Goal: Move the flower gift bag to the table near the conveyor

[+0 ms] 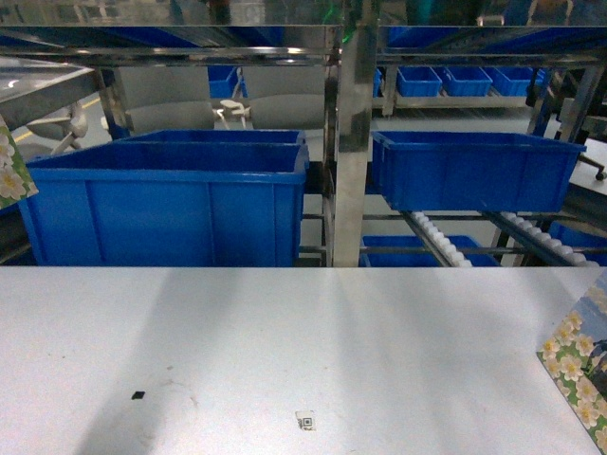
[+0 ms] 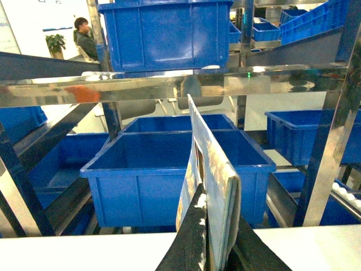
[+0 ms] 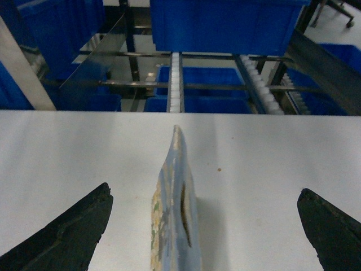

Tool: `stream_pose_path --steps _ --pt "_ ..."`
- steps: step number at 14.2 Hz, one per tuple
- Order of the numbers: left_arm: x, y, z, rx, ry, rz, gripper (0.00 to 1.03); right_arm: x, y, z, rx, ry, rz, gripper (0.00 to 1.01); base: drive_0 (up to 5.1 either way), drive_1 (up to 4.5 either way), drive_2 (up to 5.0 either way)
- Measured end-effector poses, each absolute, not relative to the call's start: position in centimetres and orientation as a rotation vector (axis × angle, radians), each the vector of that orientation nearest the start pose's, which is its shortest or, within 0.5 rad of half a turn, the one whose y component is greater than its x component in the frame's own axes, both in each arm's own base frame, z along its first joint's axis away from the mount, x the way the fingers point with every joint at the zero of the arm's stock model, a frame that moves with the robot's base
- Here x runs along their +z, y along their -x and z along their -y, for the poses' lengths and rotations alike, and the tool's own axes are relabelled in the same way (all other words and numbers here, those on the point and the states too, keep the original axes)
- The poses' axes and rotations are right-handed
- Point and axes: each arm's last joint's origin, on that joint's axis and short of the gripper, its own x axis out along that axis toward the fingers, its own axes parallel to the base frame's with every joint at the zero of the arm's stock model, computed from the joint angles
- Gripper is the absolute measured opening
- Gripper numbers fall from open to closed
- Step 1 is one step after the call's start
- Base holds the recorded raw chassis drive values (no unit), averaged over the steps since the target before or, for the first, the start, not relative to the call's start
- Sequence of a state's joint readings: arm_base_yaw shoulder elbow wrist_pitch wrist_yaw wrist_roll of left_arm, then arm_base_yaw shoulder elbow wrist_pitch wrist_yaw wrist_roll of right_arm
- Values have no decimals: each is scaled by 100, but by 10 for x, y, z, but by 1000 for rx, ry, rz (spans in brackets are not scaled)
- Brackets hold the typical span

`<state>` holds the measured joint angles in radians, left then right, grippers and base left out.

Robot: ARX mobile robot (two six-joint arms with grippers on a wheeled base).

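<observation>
Black left fingers (image 2: 192,237) clamped on upright flat flower-printed paper gift bag (image 2: 211,175) above plain white tabletop (image 1: 285,351). Black right fingers (image 3: 67,237) spread wide around second flower-printed bag (image 3: 175,209). Small square code sticker (image 1: 305,420) unreadable.

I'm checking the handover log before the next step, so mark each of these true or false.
1. The left tool is shut on a flat flower-printed gift bag. True.
2. The right tool is clamped on a bag. False: its jaws stand wide open, with a second flower-printed bag between them, untouched.
3. The large blue plastic bin behind the held bag is packed with boxes. False: the inside that shows is empty.
4. A sloping white-roller conveyor runs beyond the far edge of the plain white table. True.
5. A small square code sticker lies on the table. True.
</observation>
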<state>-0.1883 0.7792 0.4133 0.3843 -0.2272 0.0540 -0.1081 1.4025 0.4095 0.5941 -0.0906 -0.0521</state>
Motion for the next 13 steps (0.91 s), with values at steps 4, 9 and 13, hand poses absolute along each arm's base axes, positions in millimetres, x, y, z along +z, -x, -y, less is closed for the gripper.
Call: stream_pose_path --steps 4,9,13 --pt "259 -176 27 39 -50 17 2 189 -214 23 -42 45 -322 98 0 0 0" --pt "259 -176 27 39 -50 17 2 217 -164 6 -33 88 -229 98 0 0 0" --pt "259 -176 27 39 -50 17 2 211 -106 -9 -46 104 -187 98 0 0 0"
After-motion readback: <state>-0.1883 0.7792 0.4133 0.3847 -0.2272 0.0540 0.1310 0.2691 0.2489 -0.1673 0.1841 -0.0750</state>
